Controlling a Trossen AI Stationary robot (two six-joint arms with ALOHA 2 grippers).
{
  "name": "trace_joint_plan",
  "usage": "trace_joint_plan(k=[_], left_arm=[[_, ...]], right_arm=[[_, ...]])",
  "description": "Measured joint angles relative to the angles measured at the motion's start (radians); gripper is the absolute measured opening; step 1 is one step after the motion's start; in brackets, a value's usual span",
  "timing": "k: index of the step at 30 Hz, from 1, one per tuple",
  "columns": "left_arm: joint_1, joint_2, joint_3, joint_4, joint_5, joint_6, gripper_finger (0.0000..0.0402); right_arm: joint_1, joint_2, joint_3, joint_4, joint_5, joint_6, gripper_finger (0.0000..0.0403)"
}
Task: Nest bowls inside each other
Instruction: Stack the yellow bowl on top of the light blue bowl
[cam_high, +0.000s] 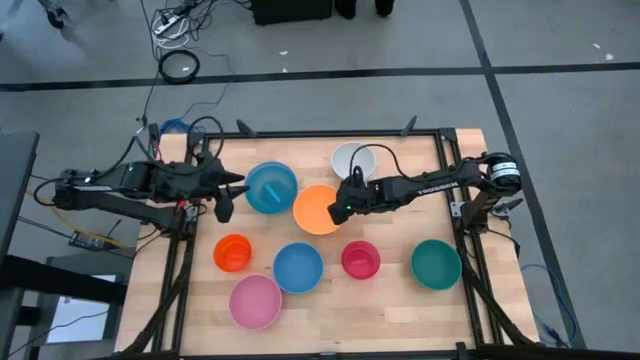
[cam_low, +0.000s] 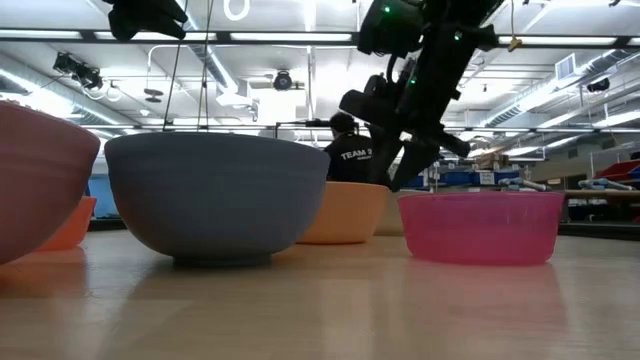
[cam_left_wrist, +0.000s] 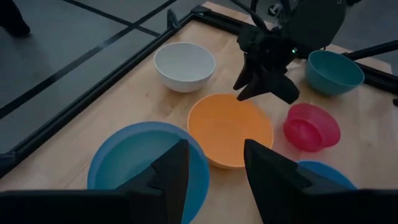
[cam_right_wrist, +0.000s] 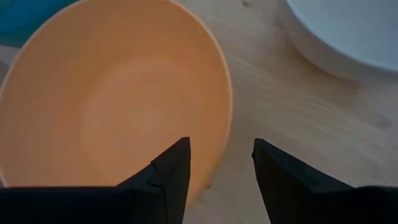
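Several plastic bowls stand base-down on the wooden table. An orange bowl (cam_high: 318, 209) is in the middle, with a white bowl (cam_high: 353, 160) beyond it and a blue bowl (cam_high: 271, 187) to its left. My right gripper (cam_right_wrist: 217, 146) is open and slants down over the orange bowl's right rim (cam_right_wrist: 227, 118), one finger over the inside and one outside. I see no touch. My left gripper (cam_left_wrist: 214, 149) hangs open above the table beside the blue bowl's (cam_left_wrist: 146, 165) left side.
Along the near half stand a small orange-red bowl (cam_high: 233, 252), a second blue bowl (cam_high: 298, 267), a magenta bowl (cam_high: 360, 259), a teal bowl (cam_high: 436, 263) and a pink bowl (cam_high: 255, 302). A black frame (cam_high: 440, 135) borders the table. A person (cam_low: 350, 150) stands in the room behind.
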Motion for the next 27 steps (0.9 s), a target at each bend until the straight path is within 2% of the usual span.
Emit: trace_joint_plan(k=[9,14,18,22,27], left_arm=[[0.0,0.0,0.0,0.0,-0.015,0.0,0.0162],[0.0,0.0,0.0,0.007,-0.018,0.0,0.0162],[0.0,0.0,0.0,0.007,-0.019,0.0,0.0162],[0.0,0.0,0.0,0.008,-0.019,0.0,0.0162],[0.0,0.0,0.0,0.008,-0.019,0.0,0.0162]], right_arm=[[0.0,0.0,-0.072,0.134,-0.001,0.0,0.0162],[-0.008,0.0,-0.116,0.2,-0.009,0.003,0.0147],[-0.018,0.0,-0.15,0.243,-0.009,0.016,0.0101],[-0.022,0.0,-0.154,0.26,0.006,-0.02,0.002],[-0.032,-0.008,-0.153,0.318,-0.017,-0.077,0.0005]])
